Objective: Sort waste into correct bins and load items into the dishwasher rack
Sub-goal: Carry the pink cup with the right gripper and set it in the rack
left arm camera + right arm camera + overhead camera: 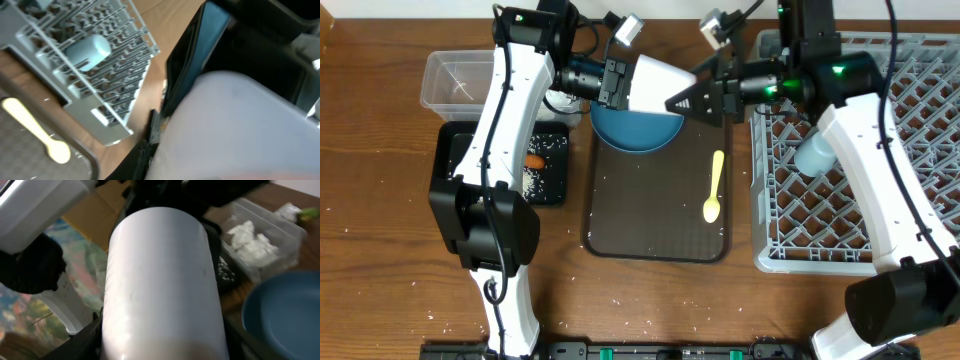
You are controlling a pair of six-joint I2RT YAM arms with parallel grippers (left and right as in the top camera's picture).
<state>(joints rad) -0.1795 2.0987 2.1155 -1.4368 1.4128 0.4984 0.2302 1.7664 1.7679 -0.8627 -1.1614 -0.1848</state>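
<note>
Step in hand, as judged: passing the pink cup (655,82) from arm to arm, bound for the dishwasher rack (920,60).

Left gripper (617,82): at the cup's left end. Pinching or slack, cannot tell; the cup fills its wrist view.

Cup: on its side in the air between the two tools, directly above the dark blue plate (635,130).

Right gripper (692,98): jaws wide around the cup's body, a finger against each flank in its wrist view. Reads as a hold.

To do it well:
- Right hold firm before the left lets go.
- Left backs straight off along the cup's axis, no twist.
- Wall round and smooth, so slip is likely; grip mid-body and square.
- Then swing to the rack, right of the right gripper, and set the cup mouth down over the pegs, clear of the light blue cup (815,155) lying there.

Materials:
- Cup: plain cylinder, looks like smooth plastic, near white.
- Plate: shallow, round, glossy.
- Rack: grey moulded lattice with upright pegs.
</note>
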